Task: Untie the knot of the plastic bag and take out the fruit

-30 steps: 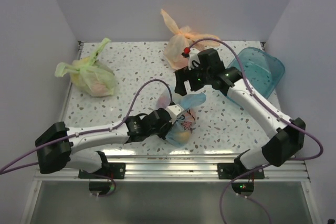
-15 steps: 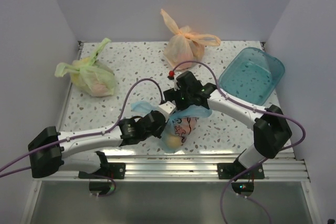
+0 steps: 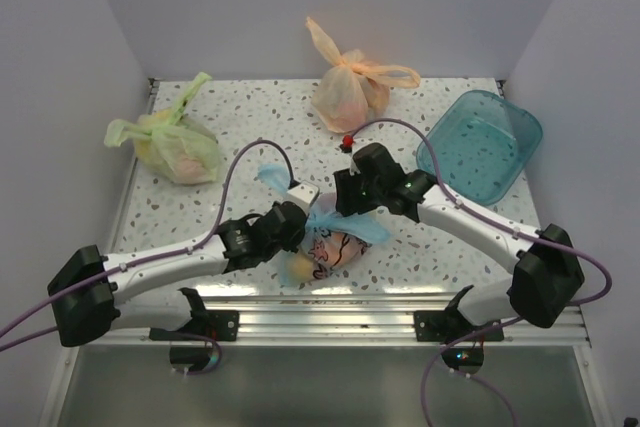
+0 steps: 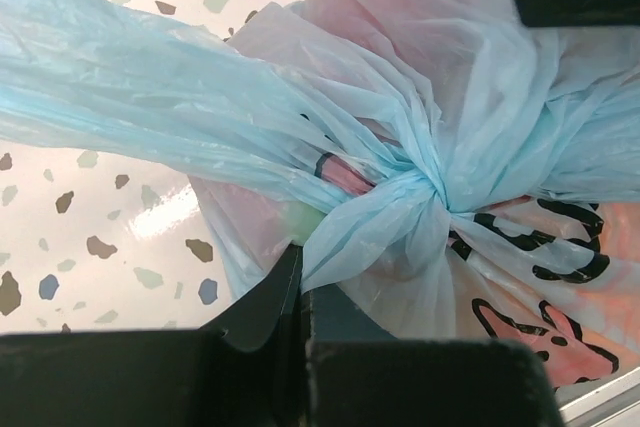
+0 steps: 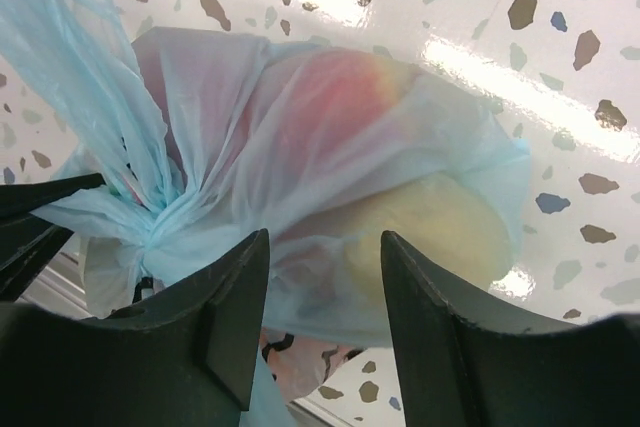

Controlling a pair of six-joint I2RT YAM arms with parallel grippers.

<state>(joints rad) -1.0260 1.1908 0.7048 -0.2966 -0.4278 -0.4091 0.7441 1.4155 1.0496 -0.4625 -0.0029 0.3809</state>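
Observation:
The light blue plastic bag [image 3: 340,245] with the pink cartoon print lies near the table's front edge. Its knot [image 3: 325,219] is tied, and shows in the left wrist view [image 4: 430,197] and the right wrist view [image 5: 150,212]. One handle ear [image 3: 272,177] stretches back left. My left gripper [image 3: 303,221] is shut on the bag's plastic just below the knot [image 4: 300,272]. My right gripper [image 3: 352,203] is open and empty, its jaws [image 5: 322,247] just above the bag's body. A yellow fruit [image 5: 440,237] and a reddish fruit [image 5: 330,97] show through the plastic.
A tied green bag [image 3: 175,142] sits at the back left. A tied orange bag [image 3: 350,87] sits at the back middle. A teal plastic tub [image 3: 480,137] stands at the back right. Walls close in the table on three sides.
My right gripper came down from the back to just above the bag. My left gripper shifted left and back with the plastic, and the bag moved left with it.

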